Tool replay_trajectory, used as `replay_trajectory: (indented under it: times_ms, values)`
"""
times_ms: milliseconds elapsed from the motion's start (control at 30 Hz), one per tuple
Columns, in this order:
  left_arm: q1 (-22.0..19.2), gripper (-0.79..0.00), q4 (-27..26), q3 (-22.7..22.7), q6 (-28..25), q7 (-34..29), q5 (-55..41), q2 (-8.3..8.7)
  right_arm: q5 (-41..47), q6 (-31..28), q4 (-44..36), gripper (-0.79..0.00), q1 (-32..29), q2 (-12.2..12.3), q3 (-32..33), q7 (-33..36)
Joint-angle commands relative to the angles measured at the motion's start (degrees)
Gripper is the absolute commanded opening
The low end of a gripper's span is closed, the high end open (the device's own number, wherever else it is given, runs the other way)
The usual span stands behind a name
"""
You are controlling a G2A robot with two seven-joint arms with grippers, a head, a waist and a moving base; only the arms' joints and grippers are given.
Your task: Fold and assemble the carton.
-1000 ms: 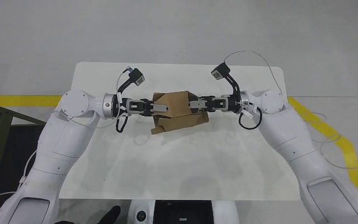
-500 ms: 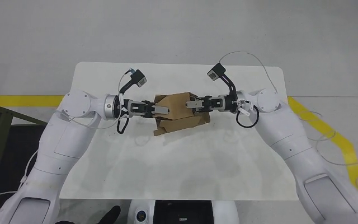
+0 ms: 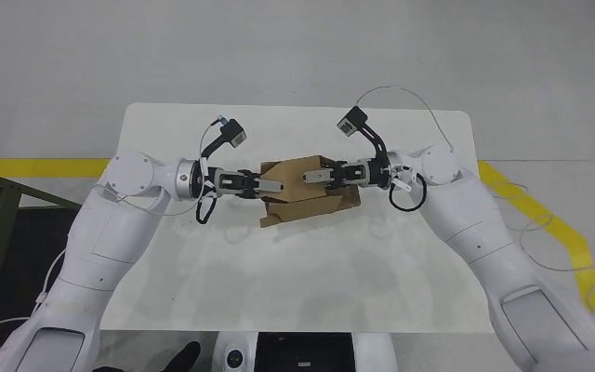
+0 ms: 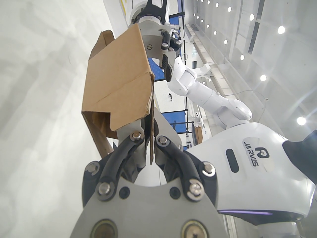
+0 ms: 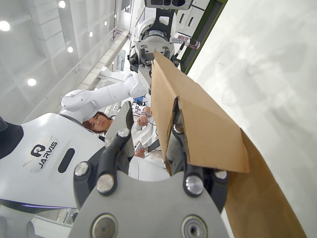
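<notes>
White table point(image 3: 372, 270) underneath, pale grey floor point(image 3: 297, 46) beyond. Between the two grippers, over the table's middle: a brown carton point(image 3: 302, 191), partly folded, flaps loose. At one end, left gripper point(image 4: 151, 125) clamped on a thin cardboard edge, with the box body straight ahead of its fingertips. At the far end, right gripper point(image 5: 151, 108) spread apart, straddling a panel edge, one finger point(image 5: 123, 122) standing clear of the cardboard, the other tucked behind a flap. Faces the left gripper head-on across the carton, tips near yet apart. Lower carton edge clear of the table, up in the air.
</notes>
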Motion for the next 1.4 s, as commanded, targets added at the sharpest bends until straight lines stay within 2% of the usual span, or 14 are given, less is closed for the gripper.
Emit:
replay_trajectory:
  times_ms: [0,67,133,200,267,400,433,500,533,567,600,933,1067,1367]
  values:
    - [-0.04,-0.785,0.02,0.16,-0.01,-0.17,0.03,-0.03,0.02,0.02,0.01,-0.496,0.04,-0.12,-0.13,0.03]
    - [-0.1,-0.785,0.01,0.3,0.0,-0.31,0.02,-0.05,0.01,0.02,0.14,-0.508,0.11,-0.22,-0.15,0.02]
    - [-0.13,-0.785,0.03,0.34,0.01,-0.3,0.01,-0.06,-0.1,0.08,0.3,-0.57,0.22,-0.3,-0.17,0.08]
    - [-0.17,-0.785,0.05,0.4,0.02,-0.41,0.01,-0.07,-0.19,0.18,0.4,-0.637,0.3,-0.37,-0.19,0.18]
    - [-0.14,-0.785,0.05,0.43,0.01,-0.51,-0.04,-0.07,-0.29,0.34,0.56,-0.757,0.35,-0.42,-0.2,0.34]
    - [0.0,-0.785,0.18,0.39,-0.02,-0.65,-0.15,-0.05,-0.86,0.51,0.93,-0.785,0.41,-0.48,-0.2,0.51]
    - [0.07,-0.748,0.16,0.38,-0.08,-0.66,-0.14,-0.04,-1.0,0.54,0.98,-0.785,0.42,-0.49,-0.21,0.54]
    - [0.23,-0.637,0.07,0.39,0.0,-0.71,-0.21,-0.03,-1.1,0.59,1.07,-0.785,0.38,-0.52,-0.21,0.59]
    - [0.26,-0.511,0.03,0.36,0.03,-0.73,-0.26,-0.02,-1.11,0.63,1.1,-0.785,0.39,-0.54,-0.18,0.63]
    - [0.28,-0.132,-0.04,0.34,-0.05,-0.74,-0.25,-0.02,-1.14,0.6,1.17,-0.785,0.39,-0.56,-0.14,0.61]
    - [0.3,0.0,-0.13,0.26,-0.2,-0.62,-0.44,-0.02,-1.22,0.6,1.21,-0.785,0.39,-0.57,-0.13,0.6]
    - [1.04,0.0,-1.13,-0.74,1.57,-0.52,-6.63,-0.15,-3.08,-0.3,2.44,-0.785,0.64,-0.71,0.17,-0.3]
    - [2.01,0.0,-1.86,-1.95,4.25,0.44,-14.01,-0.34,-3.88,-0.78,3.04,-0.785,0.71,-0.83,0.21,-0.79]
    - [2.95,0.0,-4.41,-2.87,5.44,1.14,-14.97,-0.32,-4.53,-1.09,3.39,-0.785,0.8,-1.22,0.24,-1.09]
